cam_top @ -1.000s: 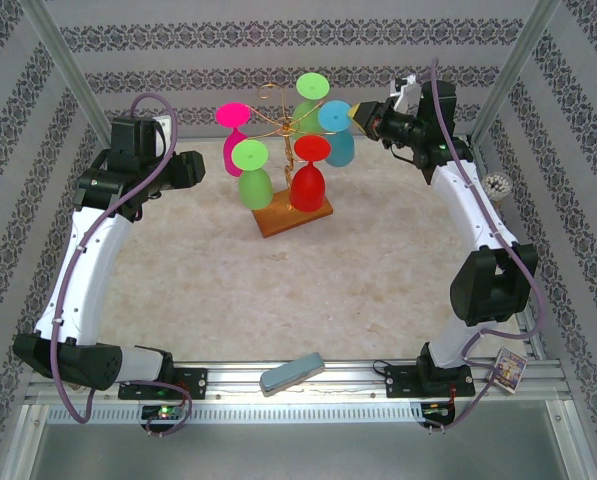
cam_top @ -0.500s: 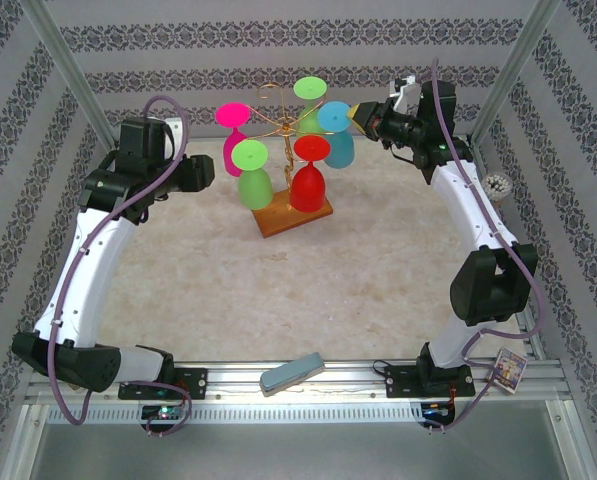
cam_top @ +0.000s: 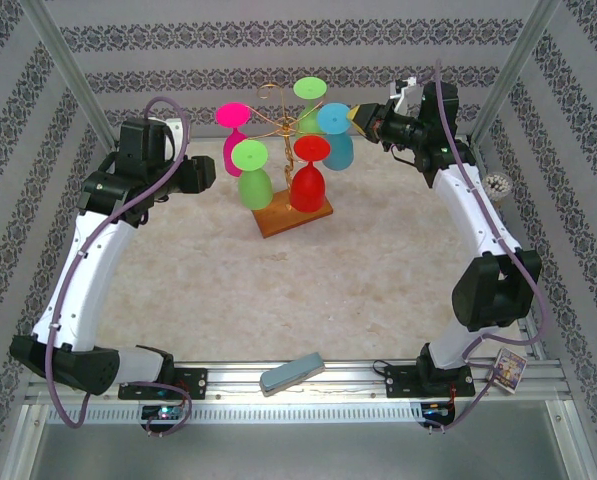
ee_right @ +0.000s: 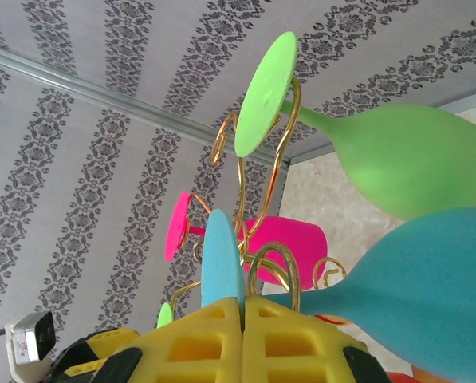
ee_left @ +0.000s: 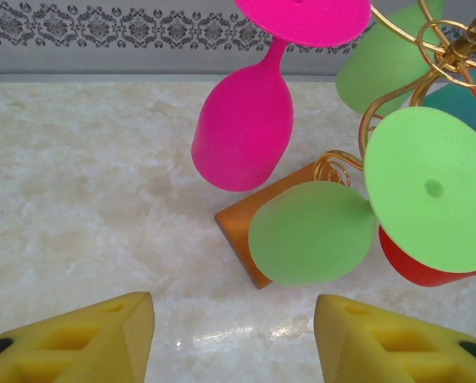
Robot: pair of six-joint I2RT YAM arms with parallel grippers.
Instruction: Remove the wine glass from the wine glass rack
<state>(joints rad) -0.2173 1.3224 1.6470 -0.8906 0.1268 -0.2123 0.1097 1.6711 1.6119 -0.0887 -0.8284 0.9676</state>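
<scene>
Top: rack (cam_top: 292, 216) stands at the back of the desk (cam_top: 228, 280), glasses hung upside down.
Left wrist: left fingers (ee_left: 102, 335) spread, pink glass (ee_left: 245, 128) ahead, apart.
Right wrist: right fingers (ee_right: 206, 339) pressed together on the rim of the teal glass (ee_right: 429, 279) foot.
Risk: shut fingers shove it, rack tips.

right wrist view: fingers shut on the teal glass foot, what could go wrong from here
1. The right fingers sit shut on the teal glass foot, beside a gold scroll of the wine glass rack; pulling could snag the wire and tip the rack.
2. The green glass hangs close beside the teal bowl; lifting may knock them together.
3. The open left fingers face the pink glass and could bump it.
</scene>
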